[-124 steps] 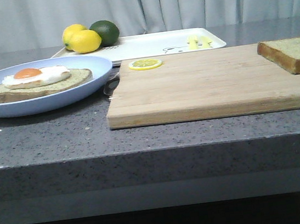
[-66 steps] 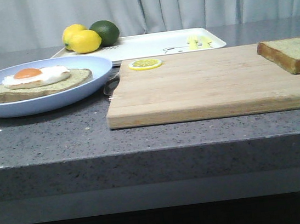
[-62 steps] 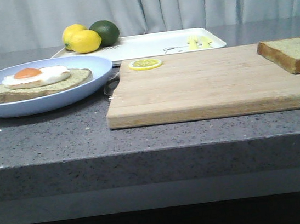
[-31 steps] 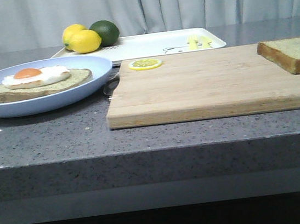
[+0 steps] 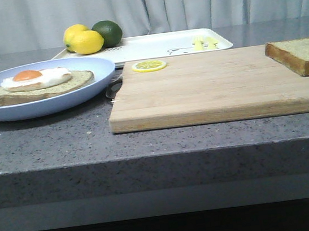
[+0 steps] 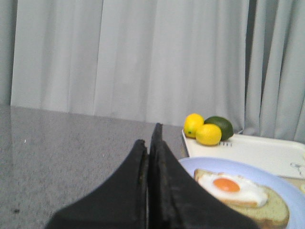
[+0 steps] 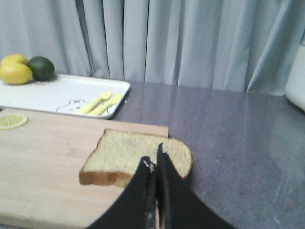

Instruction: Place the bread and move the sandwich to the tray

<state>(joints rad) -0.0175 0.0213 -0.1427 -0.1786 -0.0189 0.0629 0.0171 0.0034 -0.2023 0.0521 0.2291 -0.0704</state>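
Left gripper (image 6: 150,162) sat pinched closed, empty, short of pale-blue plate (image 5: 91,88) carrying sandwich (image 5: 34,86); egg (loose on top) risked sliding if plate tipped. Tray (image 5: 151,46) lay behind, lemons (image 5: 83,40) and lime (image 5: 108,33) crowding its left corner. Bread (image 5: 301,55) rested on cutting board (image 5: 213,88) far right; right gripper (image 7: 155,179), closed and empty, needed opening first or would shove slice off.
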